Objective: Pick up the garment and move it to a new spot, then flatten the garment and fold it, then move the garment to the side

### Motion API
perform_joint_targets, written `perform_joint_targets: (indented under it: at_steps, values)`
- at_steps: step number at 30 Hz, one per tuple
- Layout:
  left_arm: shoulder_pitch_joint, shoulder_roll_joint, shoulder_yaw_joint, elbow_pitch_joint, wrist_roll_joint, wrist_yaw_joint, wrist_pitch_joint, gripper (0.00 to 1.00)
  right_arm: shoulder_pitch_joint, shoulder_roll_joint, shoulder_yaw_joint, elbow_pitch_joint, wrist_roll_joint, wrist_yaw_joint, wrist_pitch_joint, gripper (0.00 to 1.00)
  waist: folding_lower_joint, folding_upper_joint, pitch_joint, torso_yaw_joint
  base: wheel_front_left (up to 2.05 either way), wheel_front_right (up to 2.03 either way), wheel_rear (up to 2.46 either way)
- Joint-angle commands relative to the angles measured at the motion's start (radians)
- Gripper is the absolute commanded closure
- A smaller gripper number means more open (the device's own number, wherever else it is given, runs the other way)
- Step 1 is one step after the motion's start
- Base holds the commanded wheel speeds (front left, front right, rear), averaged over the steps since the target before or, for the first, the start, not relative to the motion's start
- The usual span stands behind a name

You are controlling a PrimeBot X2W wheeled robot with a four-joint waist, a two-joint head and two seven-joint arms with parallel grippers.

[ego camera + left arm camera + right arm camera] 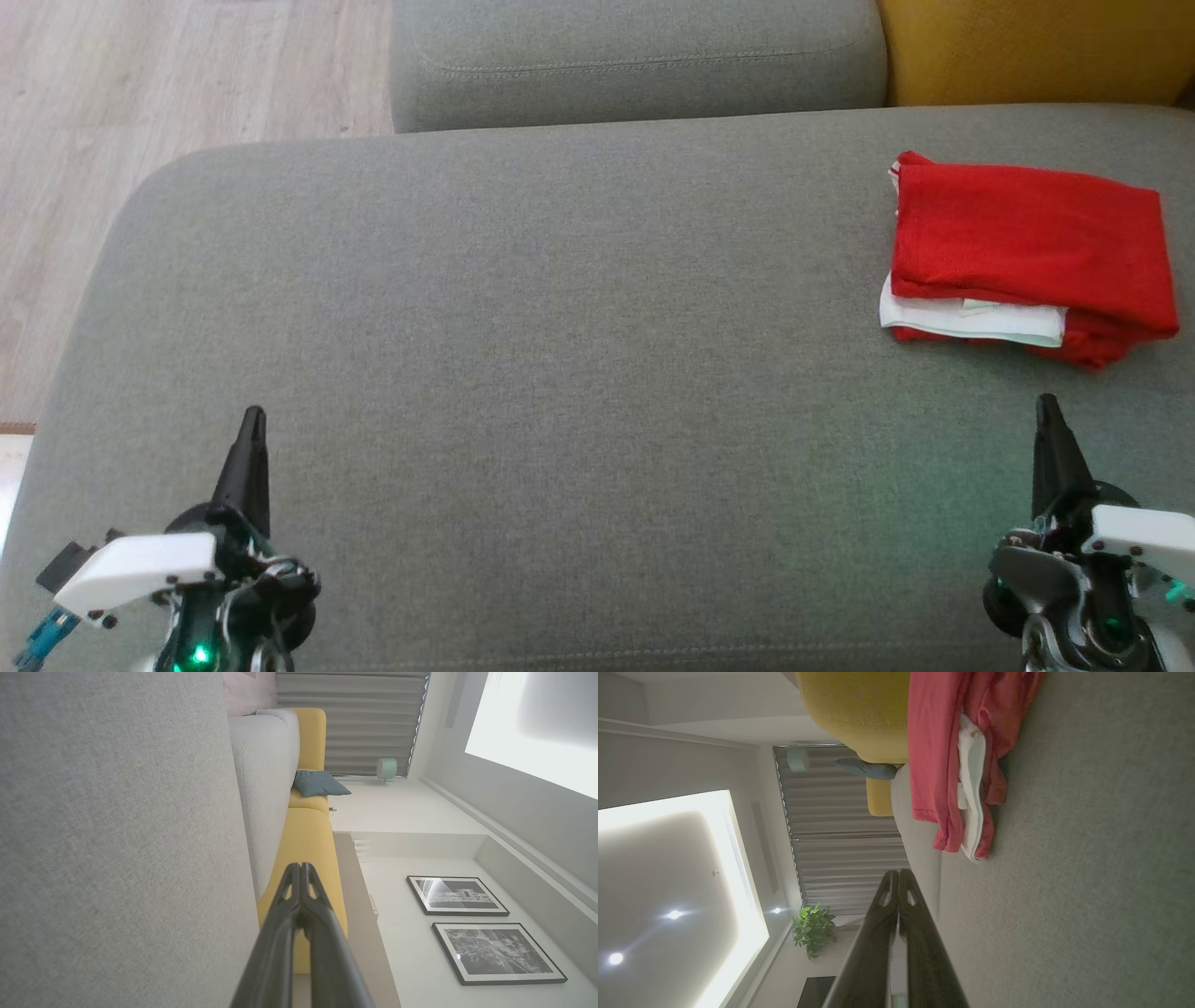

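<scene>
Judging from the head view, the last step of the task, moving the garment to the side, looks done or all but done. The red garment (1027,243) lies folded into a compact rectangle at the far right of the grey sofa seat (560,327), with a white layer (971,322) showing along its near edge. The left end effector (253,420) rests at the near left and the right end effector (1047,406) at the near right. Both are clenched to a single point, grasp nothing, and sit apart from the cloth, the right one the nearer of the two.

From the left wrist view, the left end effector (300,868) shows its two dark fingers pressed together and empty, alongside the bare grey seat (117,835), with a yellow sofa section (303,849) beyond.

From the right wrist view, the right end effector (899,873) is likewise clenched and empty. The garment (943,742) lies ahead of it on the seat (1087,882), and its layers look a little loose at the edge.

The next move probably calls for little: either hold the arms clear and finish, or, if the fold is judged too untidy, open the right fingers and press the loose edge flat without dragging the stack.
</scene>
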Motion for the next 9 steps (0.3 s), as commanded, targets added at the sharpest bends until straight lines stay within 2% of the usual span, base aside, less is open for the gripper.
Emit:
perform_joint_targets:
  at_steps: [1, 9]
  values:
    - [-0.058, 0.015, 0.042, -0.026, 0.003, -0.007, 0.006, 1.00, -0.054, -0.015, 0.016, -0.033, 0.004, 0.004, 0.006, 1.00, 0.0000, 0.0000, 0.000, 0.000, 0.00, 0.00, 0.00]
    - [-0.058, 0.014, 0.044, -0.026, 0.004, -0.007, 0.007, 1.00, -0.054, -0.014, 0.015, -0.033, 0.002, 0.004, 0.007, 1.00, 0.0000, 0.0000, 0.000, 0.000, 0.00, 0.00, 0.00]
